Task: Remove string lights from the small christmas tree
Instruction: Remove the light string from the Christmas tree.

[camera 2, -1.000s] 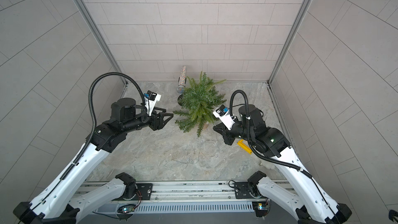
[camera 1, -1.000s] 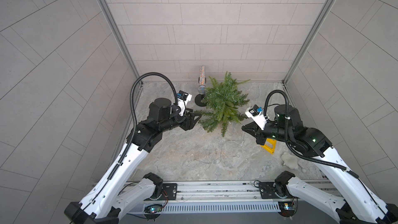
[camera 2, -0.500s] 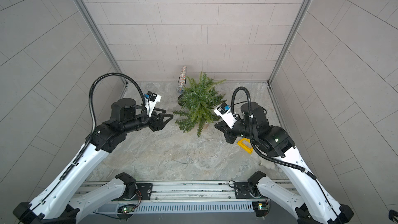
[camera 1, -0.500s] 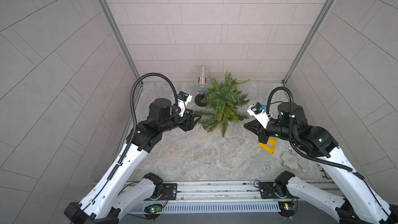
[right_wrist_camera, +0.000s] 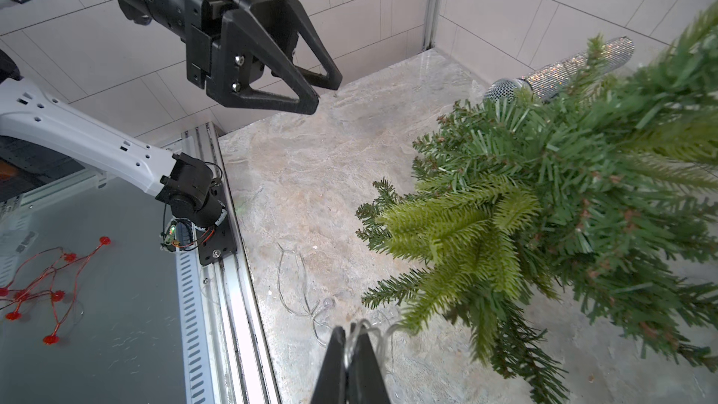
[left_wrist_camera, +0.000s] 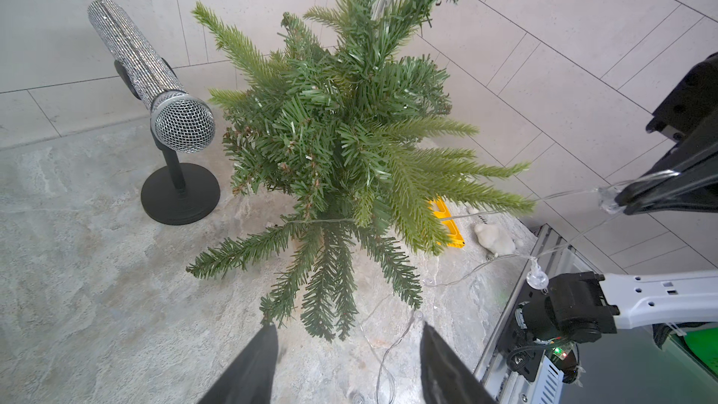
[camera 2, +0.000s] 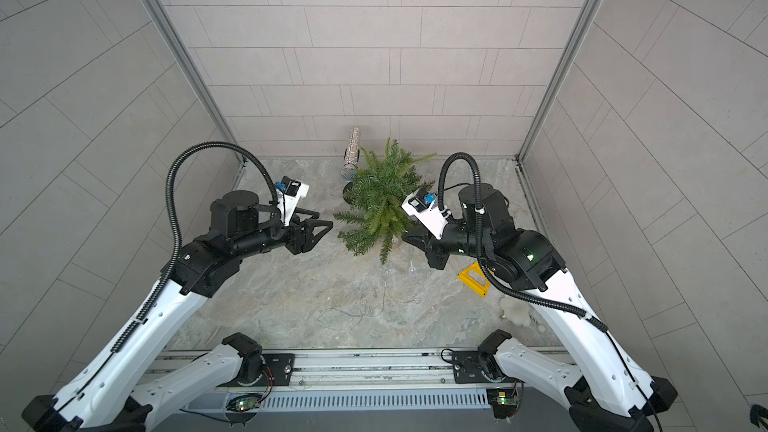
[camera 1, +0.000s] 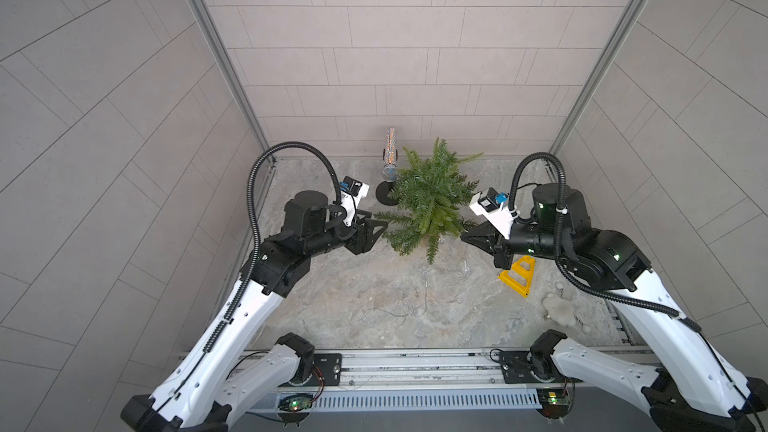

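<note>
the right arm [camera 1: 615, 255] is swinging its elbow a little outward since 1 second ago, while the left gripper [right_wrist_camera: 324, 93] is keeping its spot, half open and empty beside the tree [camera 1: 432, 197]. the right gripper [right_wrist_camera: 351, 334] is clamping shut on the lights [left_wrist_camera: 538, 277], drawing 1 strand taut out of the low branches. the wire is still running through them, the rest lying loose on the table [camera 1: 332, 284]. so the unwinding seems nearly done. stone-look top, grey tiled walls [camera 1: 415, 56] on 3 sides, a mic [left_wrist_camera: 182, 124] standing just beside the tree.
</note>
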